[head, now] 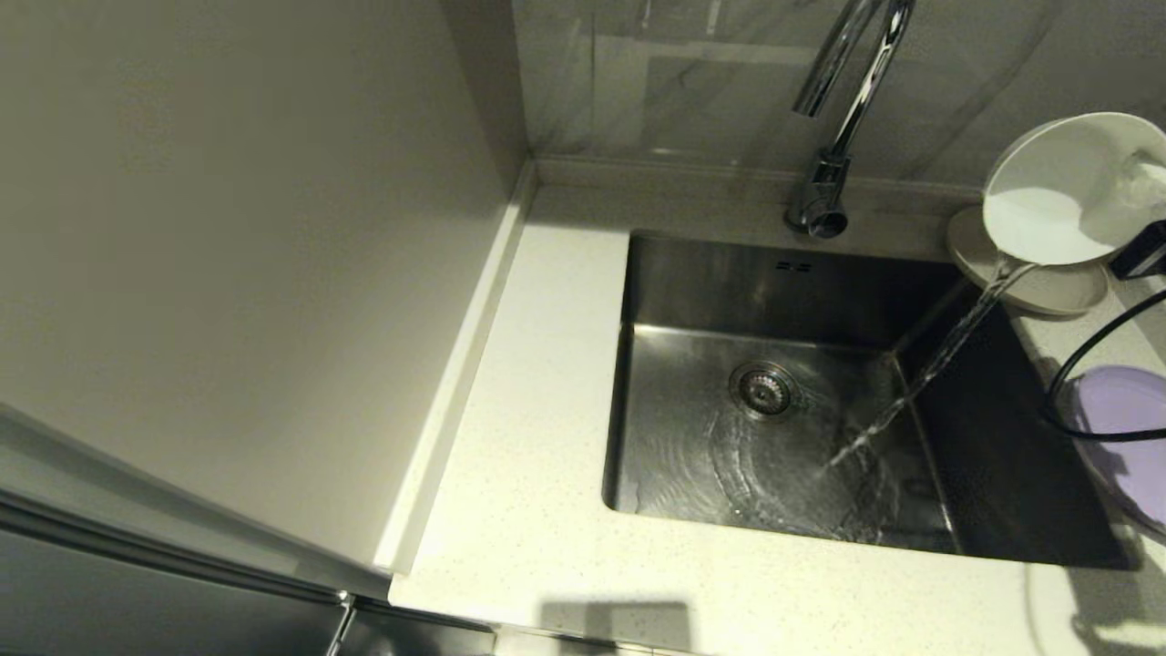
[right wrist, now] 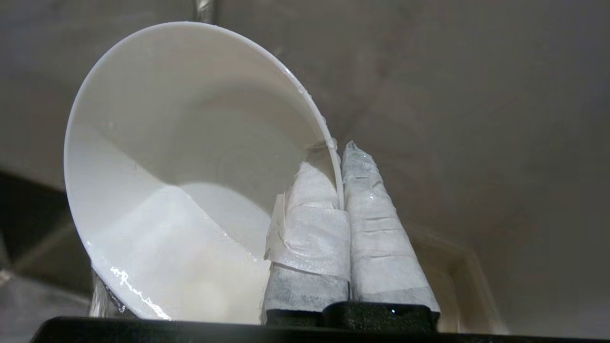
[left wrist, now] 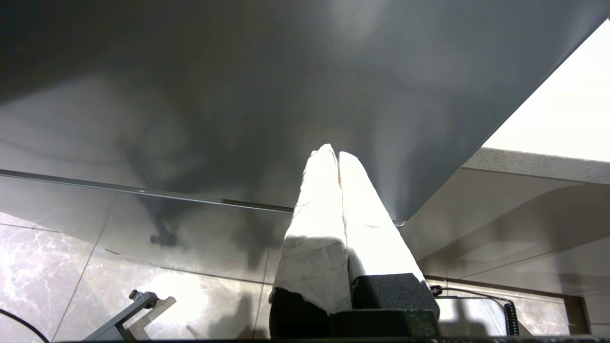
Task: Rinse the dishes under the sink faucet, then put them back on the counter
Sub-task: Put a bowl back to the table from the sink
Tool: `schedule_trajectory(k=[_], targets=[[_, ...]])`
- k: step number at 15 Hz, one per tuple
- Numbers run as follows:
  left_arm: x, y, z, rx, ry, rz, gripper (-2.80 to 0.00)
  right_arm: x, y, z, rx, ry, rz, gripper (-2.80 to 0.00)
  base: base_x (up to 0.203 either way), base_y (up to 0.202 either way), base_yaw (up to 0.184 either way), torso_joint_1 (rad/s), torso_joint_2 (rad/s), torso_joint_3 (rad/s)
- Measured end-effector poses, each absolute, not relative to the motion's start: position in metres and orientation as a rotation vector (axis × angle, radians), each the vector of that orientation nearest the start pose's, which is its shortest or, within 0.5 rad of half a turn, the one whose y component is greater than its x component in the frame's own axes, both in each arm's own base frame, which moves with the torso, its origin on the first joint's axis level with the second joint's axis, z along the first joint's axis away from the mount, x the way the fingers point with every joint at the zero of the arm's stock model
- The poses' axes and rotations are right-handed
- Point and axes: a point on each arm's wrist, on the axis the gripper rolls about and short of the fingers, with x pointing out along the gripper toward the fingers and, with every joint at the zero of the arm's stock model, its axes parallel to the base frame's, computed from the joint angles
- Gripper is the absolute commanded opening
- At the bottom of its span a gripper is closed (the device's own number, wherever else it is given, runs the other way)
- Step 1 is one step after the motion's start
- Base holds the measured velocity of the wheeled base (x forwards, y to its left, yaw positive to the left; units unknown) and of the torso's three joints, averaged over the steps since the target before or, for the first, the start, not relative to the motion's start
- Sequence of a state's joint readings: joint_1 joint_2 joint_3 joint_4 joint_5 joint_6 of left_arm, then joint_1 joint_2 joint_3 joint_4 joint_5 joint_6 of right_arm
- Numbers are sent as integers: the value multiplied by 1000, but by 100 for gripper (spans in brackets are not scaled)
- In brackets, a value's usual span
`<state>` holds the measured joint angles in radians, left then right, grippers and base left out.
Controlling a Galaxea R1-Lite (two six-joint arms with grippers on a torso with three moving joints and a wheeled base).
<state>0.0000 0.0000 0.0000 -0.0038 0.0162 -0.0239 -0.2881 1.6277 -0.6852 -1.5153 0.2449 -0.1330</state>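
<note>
At the right rim of the sink [head: 710,292] hangs the small white bowl [head: 1048,196], tipped on its side, and water [head: 929,374] streams from its lip into the basin. My right gripper [right wrist: 336,152] is shut on the bowl's [right wrist: 181,157] rim, one padded finger inside and one outside. The beige plate [head: 1048,287] lies on the counter [head: 537,437] under the bowl. The lilac plate [head: 1130,428] lies nearer, at the right edge. No stream falls from the faucet [head: 852,100]. My left gripper [left wrist: 332,152] is shut on nothing, low beside the cabinet front.
Water ripples across the sink floor around the drain strainer [head: 763,389]. A black cable [head: 1084,364] loops over the lilac plate. A tall pale wall panel [head: 255,273] bounds the counter on the left, and grey tile backs the faucet.
</note>
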Motion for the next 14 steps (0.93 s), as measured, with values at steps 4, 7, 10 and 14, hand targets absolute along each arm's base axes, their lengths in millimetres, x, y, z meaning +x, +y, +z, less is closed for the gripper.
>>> schedule_trajectory(k=[4, 7, 10, 14], targets=[[-23, 0, 76, -24, -4, 17, -280, 215, -51, 248, -148, -528, -114, -280, 0, 0, 0, 0, 0, 0], [-23, 0, 76, -24, -4, 16, -280, 198, -33, 248, -141, -540, -59, -280, 0, 0, 0, 0, 0, 0], [-23, 0, 76, -24, -4, 16, -280, 188, -22, 242, -165, -530, -20, -280, 0, 0, 0, 0, 0, 0], [-23, 0, 76, -24, -4, 16, -280, 179, -14, 243, -164, -545, 16, -280, 0, 0, 0, 0, 0, 0]])
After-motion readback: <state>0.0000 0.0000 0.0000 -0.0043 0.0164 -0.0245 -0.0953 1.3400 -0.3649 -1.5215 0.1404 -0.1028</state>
